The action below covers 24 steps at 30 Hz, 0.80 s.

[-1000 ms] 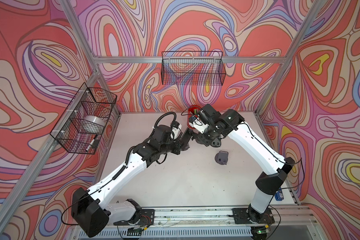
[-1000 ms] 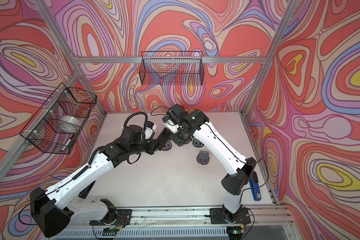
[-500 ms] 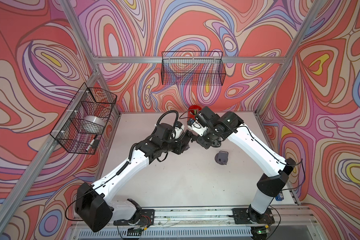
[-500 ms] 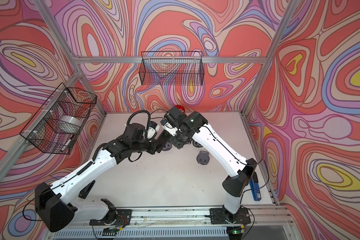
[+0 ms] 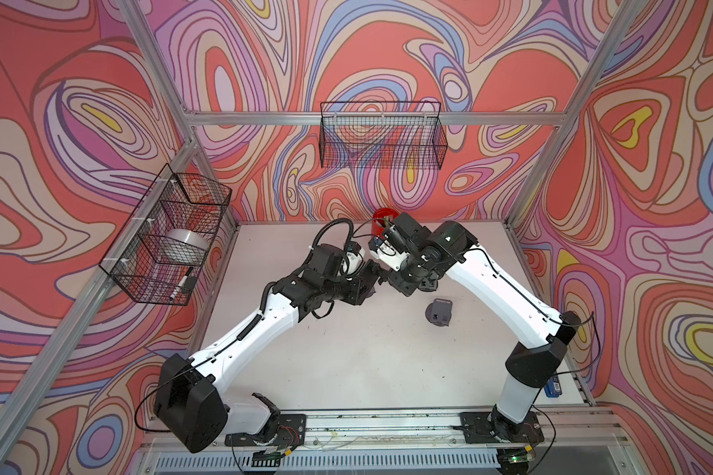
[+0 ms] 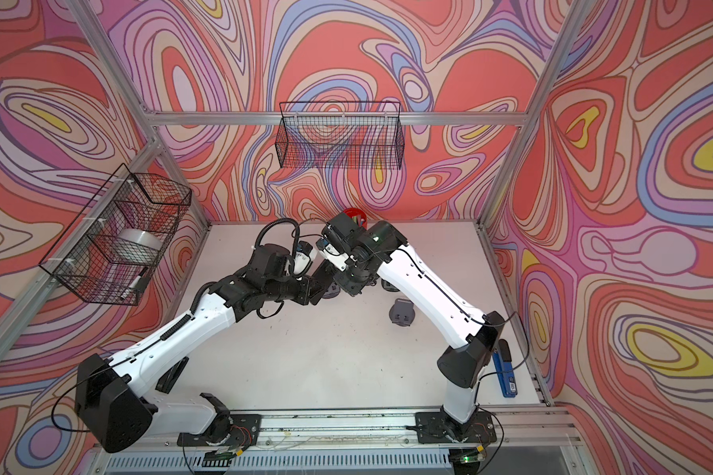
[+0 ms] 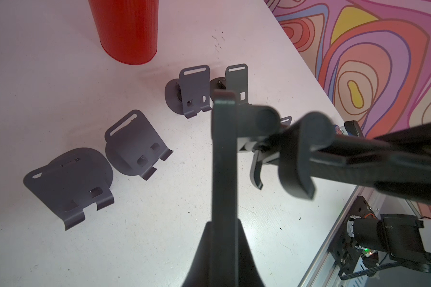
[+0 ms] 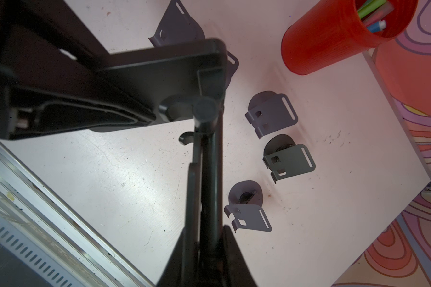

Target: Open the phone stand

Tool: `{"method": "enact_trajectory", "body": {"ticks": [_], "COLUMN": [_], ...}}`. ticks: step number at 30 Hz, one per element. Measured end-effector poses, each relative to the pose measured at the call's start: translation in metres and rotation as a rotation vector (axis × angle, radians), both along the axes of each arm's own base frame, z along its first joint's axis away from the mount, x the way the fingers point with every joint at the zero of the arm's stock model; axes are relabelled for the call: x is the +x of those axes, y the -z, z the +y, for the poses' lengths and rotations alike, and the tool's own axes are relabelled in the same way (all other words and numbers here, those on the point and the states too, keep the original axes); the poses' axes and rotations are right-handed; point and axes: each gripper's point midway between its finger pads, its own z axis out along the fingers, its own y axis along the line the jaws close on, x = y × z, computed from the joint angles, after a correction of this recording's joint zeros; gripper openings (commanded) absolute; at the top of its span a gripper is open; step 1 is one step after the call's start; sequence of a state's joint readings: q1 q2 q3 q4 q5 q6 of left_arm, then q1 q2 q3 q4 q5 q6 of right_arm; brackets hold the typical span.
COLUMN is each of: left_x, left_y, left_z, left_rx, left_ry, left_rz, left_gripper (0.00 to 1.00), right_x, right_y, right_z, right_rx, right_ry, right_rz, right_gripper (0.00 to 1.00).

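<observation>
Held stand (image 7: 265, 121) sits between my left gripper (image 5: 371, 286) and right gripper (image 5: 392, 279), mid-table, before the cup (image 5: 383, 218). Loose stands (image 7: 137, 146) lie on the table (image 5: 346, 370) below. Lone stand (image 5: 440, 311) sits to the right.

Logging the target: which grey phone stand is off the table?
The phone stand gripped between the left end effector and right end effector. The rest, like the lone stand, sit on the table.

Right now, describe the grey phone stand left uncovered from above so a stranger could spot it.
Start at the white tabletop. Beside the right arm's white forearm sits a dark grey metal phone stand. Unlike the other grey stands, mostly covered from above, it shows whole.
</observation>
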<state>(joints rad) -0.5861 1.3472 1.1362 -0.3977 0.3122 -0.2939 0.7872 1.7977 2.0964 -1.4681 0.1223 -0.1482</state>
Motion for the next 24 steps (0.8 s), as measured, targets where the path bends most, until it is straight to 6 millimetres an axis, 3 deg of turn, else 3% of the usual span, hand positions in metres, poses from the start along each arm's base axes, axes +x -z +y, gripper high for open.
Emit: {"method": "enact_trajectory", "body": {"ticks": [5, 9, 17, 21, 24], "left_x": [0.004, 0.009, 0.03, 0.037, 0.041], "left_y": [0.002, 0.003, -0.007, -0.014, -0.024], "left_z": [-0.004, -0.005, 0.0, 0.002, 0.002], "left_rx": [-0.063, -0.123, -0.263, -0.338, -0.393], "left_ry": [-0.026, -0.066, -0.172, -0.216, -0.239], "left_rz": [0.006, 0.01, 0.002, 0.003, 0.006], "left_gripper": [0.0, 0.0, 0.0, 0.0, 0.0], "right_x": [0.006, 0.007, 0.005, 0.012, 0.01], "right_y": [-0.01, -0.032, -0.092, -0.085, -0.067], "right_z": [0.016, 0.024, -0.013, -0.043, -0.048], "right_rx": [0.069, 0.17, 0.444, 0.612, 0.71], "right_ry": [-0.012, 0.001, 0.184, 0.333, 0.382], "right_rz": [-0.047, -0.124, -0.274, -0.257, -0.212], "right_gripper": [0.53, 0.64, 0.65, 0.66, 0.66]}}
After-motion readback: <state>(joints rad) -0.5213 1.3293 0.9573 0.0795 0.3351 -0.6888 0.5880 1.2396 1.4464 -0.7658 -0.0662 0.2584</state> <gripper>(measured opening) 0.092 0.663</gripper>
